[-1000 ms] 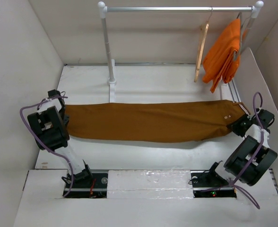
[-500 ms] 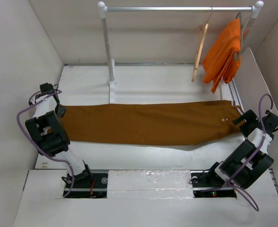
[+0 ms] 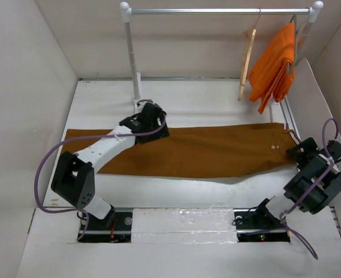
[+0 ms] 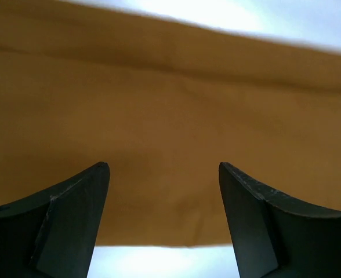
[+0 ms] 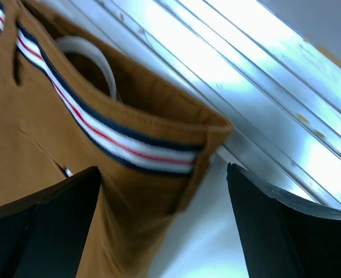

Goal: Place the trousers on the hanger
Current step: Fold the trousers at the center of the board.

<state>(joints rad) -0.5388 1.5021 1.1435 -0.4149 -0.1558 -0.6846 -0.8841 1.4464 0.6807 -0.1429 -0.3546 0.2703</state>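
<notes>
Rust-brown trousers [image 3: 217, 152] lay flat across the table [image 3: 217, 101], waistband [image 5: 130, 145] at 3 o'clock, hanger [image 3: 247, 61] hanging at 1 o'clock on the rail [image 3: 217, 10]; left gripper [image 4: 163, 171] over the legs and right gripper [image 5: 164, 174] at the waistband stood spread, empty, so grasping apparently came next, requiring a firm cloth pinch.

My left arm [image 3: 108, 148] shows a white link, black housings and a purple cable [image 3: 41, 174]; the right arm [image 3: 316, 184] seems alike. The left gripper [image 4: 163, 169] has black wedge fingers [image 4: 66, 220].
</notes>
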